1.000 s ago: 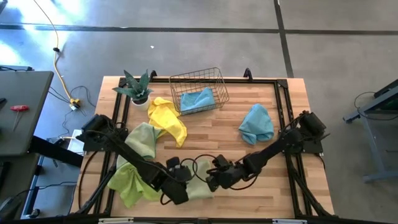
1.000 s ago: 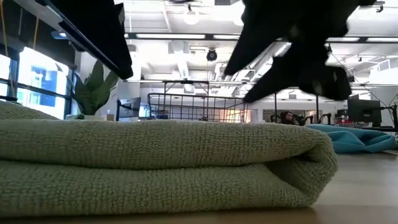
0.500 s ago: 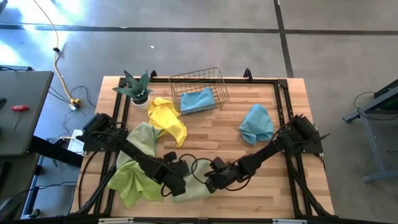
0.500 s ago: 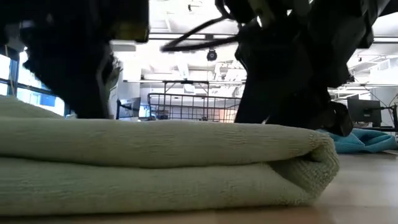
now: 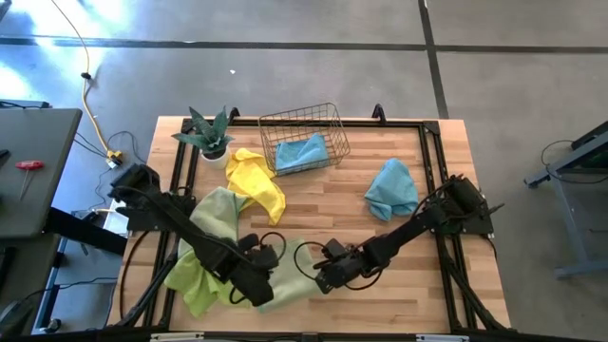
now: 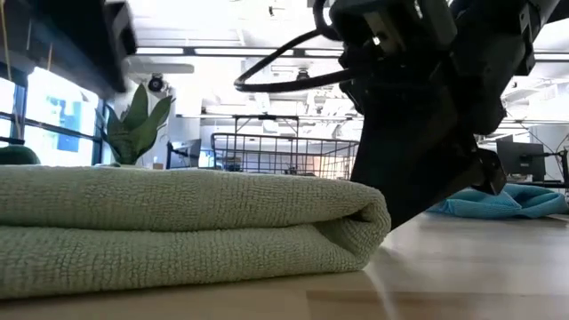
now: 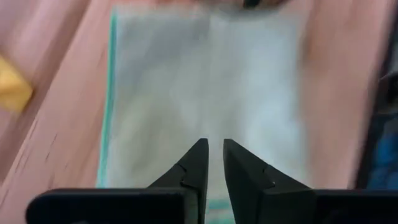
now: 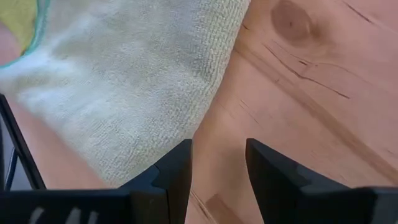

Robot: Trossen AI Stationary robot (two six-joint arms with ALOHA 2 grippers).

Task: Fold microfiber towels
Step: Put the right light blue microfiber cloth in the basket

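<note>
A pale sage microfiber towel (image 5: 293,285) lies folded flat near the table's front edge, its fold rounded at the right end (image 6: 369,227). My left gripper (image 5: 264,287) hovers over its left end; in the left wrist view only a narrow gap (image 7: 216,152) shows between the fingertips, with nothing in it. In the low view this gripper (image 6: 116,40) hangs clear above the cloth. My right gripper (image 5: 321,278) stands open and low at the towel's right end, one finger (image 8: 174,171) over the cloth's edge and the other (image 8: 273,174) over bare wood. My right gripper slants down from the table's right side to the towel's folded right end (image 8: 214,93). Its own dark body hides the fingertips in the low view, so I cannot tell whether a finger touches the cloth.
At the left lie a lime towel (image 5: 195,275) and a sage one (image 5: 220,214), with a yellow one (image 5: 258,182) behind them. A light blue towel (image 5: 391,188) lies at the right. A wire basket (image 5: 304,138) at the back holds another blue towel, beside a potted plant (image 5: 207,133).
My left gripper has gone toward the table's left edge. The towel has slid flat toward the left, so its folded end now lies beside my right gripper. My right gripper sank toward the towel, then kept still.
</note>
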